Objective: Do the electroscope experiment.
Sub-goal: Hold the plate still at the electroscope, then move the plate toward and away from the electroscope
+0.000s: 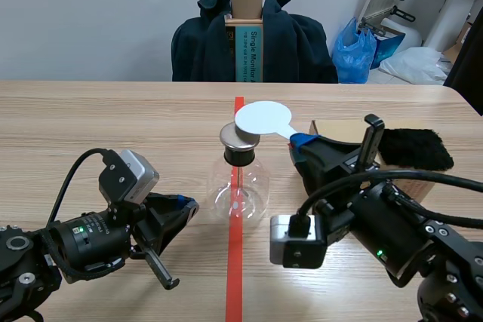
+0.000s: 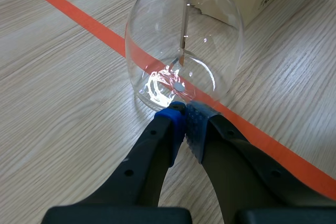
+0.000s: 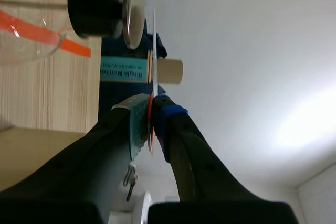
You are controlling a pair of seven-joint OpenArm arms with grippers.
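Standing on the surface over the tape line, the glass electroscope has the left tool just beside its base, fingers pressed together on nothing. The right tool is clamped on a white paddle, whose disc is held just above the metal cap.

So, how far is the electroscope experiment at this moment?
Done: the right gripper is shut on the white paddle. In hand: its disc is held at the metal cap of the glass flask; a small gap remains. The left gripper, shut, sits at the flask's base. Probably left: watching the rod inside for a reaction, then setting the paddle down.
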